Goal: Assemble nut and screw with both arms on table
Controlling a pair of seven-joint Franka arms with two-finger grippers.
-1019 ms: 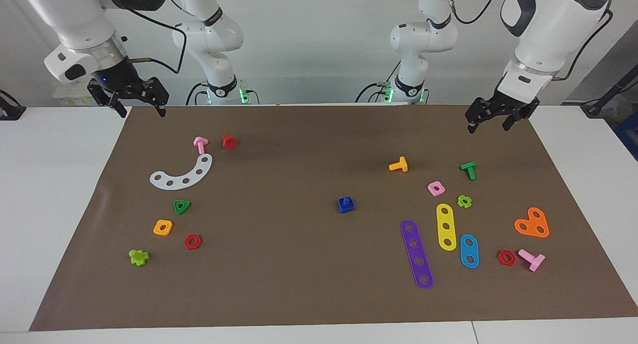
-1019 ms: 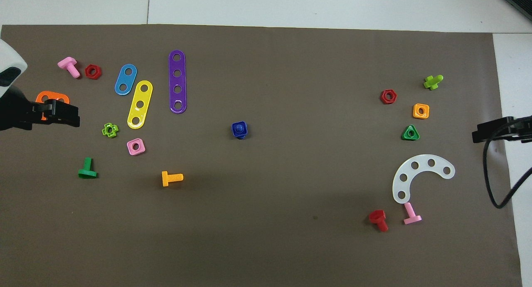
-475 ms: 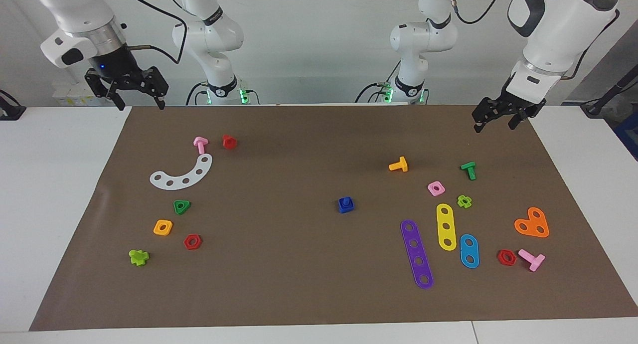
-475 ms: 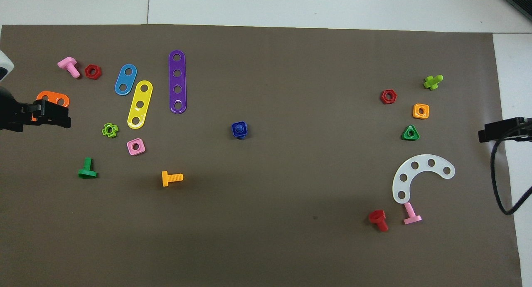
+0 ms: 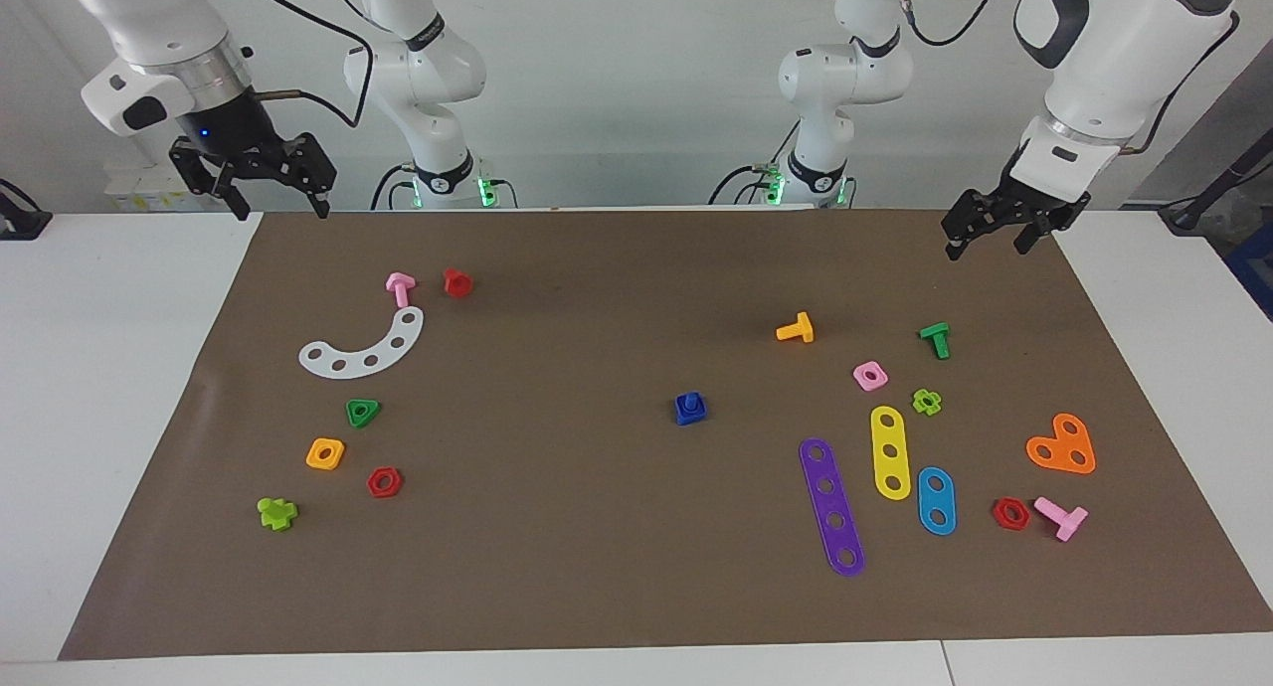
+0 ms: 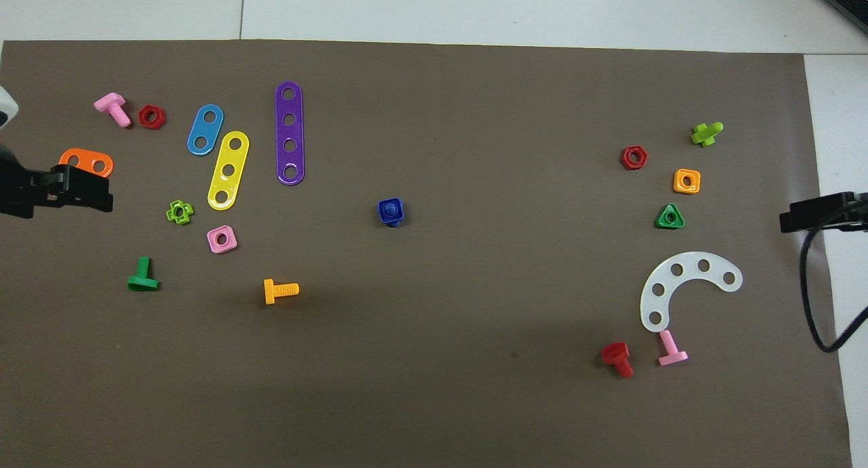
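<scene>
Brown matting covers most of the white desk (image 5: pixel 139 388), and the coloured toy parts lie scattered on the mat (image 5: pixel 597 527). Two white arms rise from the robots' end. The left arm (image 5: pixel 1104 60) holds its left end effector (image 5: pixel 987 235) in the air over the mat's side edge at its own end of the desk, fingers spread and empty. The right arm (image 5: pixel 159 40) holds the right end effector (image 5: pixel 278 201) over the mat's side edge at its end, fingers likewise spread and gripping nothing. Near the middle of the mat, well apart from both end effectors, sits the dark-blue nut (image 5: pixel 691 409), lying flat, with the dark-blue screw (image 5: pixel 687 402) set in it; the screw's long axis stands roughly upright, its round stem end showing on top in the overhead view, and its head is hidden beneath the nut. Toward the left arm's end lie a purple strip (image 5: pixel 832 506), a yellow strip (image 5: pixel 890 452) and a pink square nut (image 5: pixel 869 375). Toward the right arm's end lie a white curved strip (image 5: pixel 363 346), an orange square nut (image 5: pixel 325 453) and a green triangular nut (image 5: pixel 363 412).
</scene>
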